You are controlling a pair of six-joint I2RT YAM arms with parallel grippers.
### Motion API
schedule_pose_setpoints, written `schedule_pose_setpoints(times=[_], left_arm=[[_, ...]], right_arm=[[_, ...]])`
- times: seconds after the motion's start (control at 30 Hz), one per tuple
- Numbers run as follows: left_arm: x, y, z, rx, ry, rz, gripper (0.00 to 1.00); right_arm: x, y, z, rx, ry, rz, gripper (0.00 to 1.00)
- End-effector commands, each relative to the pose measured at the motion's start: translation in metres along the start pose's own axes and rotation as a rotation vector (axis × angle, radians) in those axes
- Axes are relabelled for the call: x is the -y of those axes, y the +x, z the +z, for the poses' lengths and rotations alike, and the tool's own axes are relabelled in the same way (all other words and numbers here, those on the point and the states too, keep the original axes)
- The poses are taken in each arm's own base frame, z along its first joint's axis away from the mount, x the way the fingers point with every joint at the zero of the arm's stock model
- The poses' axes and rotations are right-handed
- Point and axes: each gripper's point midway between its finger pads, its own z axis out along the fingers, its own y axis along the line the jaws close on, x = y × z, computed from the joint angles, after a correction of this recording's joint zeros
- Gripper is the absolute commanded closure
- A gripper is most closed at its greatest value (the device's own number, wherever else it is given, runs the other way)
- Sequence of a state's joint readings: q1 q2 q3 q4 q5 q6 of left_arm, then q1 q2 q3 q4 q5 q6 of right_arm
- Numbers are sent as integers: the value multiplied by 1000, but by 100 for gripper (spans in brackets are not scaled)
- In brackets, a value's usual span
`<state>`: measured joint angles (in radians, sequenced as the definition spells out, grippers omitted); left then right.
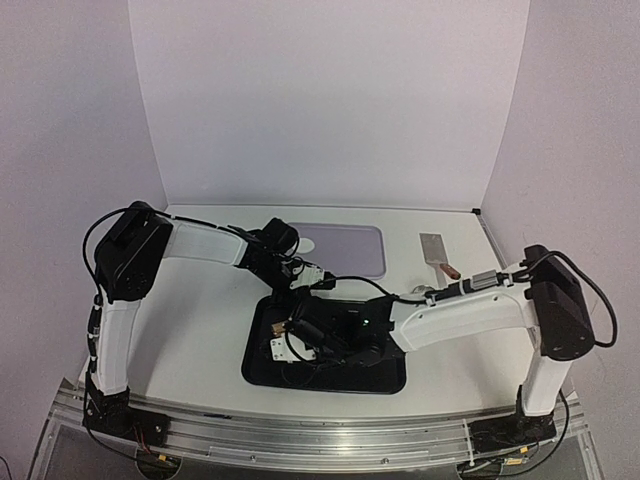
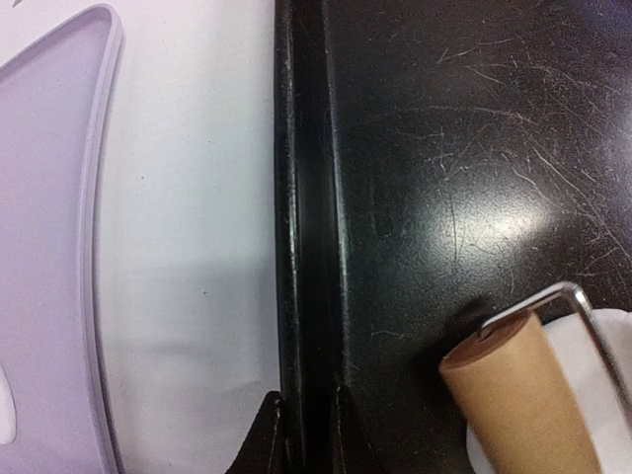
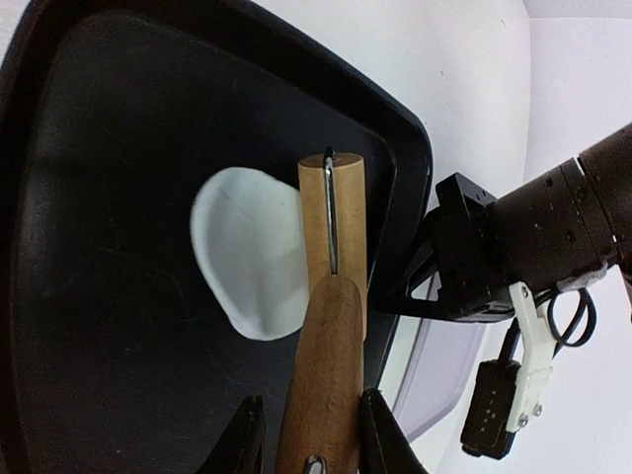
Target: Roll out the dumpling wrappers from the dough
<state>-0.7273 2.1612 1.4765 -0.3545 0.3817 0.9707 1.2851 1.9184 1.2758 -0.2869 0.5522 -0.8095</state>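
A flat white piece of dough point(image 3: 247, 257) lies in the black tray point(image 3: 99, 197). The wooden roller point(image 3: 346, 227) rests on the dough's far edge. My right gripper point(image 3: 308, 434) is shut on the roller's wooden handle point(image 3: 321, 375). In the left wrist view the roller's end point(image 2: 518, 395) and the dough point(image 2: 602, 365) show at the lower right. My left gripper point(image 2: 306, 434) is shut on the tray's rim point(image 2: 306, 197) at the far edge of the tray point(image 1: 260, 370). From above, both grippers meet over the tray, the left point(image 1: 305, 275) and the right point(image 1: 300, 335).
A pale purple mat point(image 1: 340, 248) lies behind the tray, with a small white shape point(image 1: 308, 243) at its left edge. A metal scraper with a reddish handle point(image 1: 437, 252) sits to the right of the mat. White walls close in the back and sides.
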Motion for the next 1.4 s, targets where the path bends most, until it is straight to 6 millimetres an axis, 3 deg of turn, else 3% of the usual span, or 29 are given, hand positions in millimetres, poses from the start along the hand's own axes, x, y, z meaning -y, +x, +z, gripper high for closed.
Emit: schedule_pose_setpoints(times=[0.0, 0.13, 0.33, 0.43, 0.53, 0.7, 0.8, 1.0, 1.1, 1.2, 1.37], left_arm=[[16, 25, 8, -96, 15, 55, 100], [18, 27, 9, -100, 18, 53, 100], [17, 27, 7, -104, 13, 57, 100], [17, 27, 5, -106, 10, 62, 100], [17, 26, 5, -104, 10, 61, 100], [18, 26, 6, -99, 10, 60, 100], [19, 27, 6, -99, 13, 57, 100], [20, 27, 6, -100, 16, 56, 100], [19, 26, 5, -101, 15, 57, 100], [18, 25, 4, -97, 14, 52, 100], [16, 23, 6, -86, 14, 36, 100]], right_arm=[[-188, 97, -34, -273, -640, -132, 100], [-190, 104, -31, -293, -644, -166, 100], [-162, 97, 14, -279, -657, -160, 100], [-158, 103, 24, -285, -665, -164, 100], [-157, 100, 17, -279, -665, -114, 100], [-184, 95, -19, -277, -678, -104, 100], [-192, 101, -24, -300, -685, -102, 100], [-153, 105, 20, -307, -655, -94, 100], [-147, 104, 33, -303, -657, -102, 100], [-155, 103, 24, -308, -660, -81, 100], [-190, 96, -18, -315, -645, -113, 100]])
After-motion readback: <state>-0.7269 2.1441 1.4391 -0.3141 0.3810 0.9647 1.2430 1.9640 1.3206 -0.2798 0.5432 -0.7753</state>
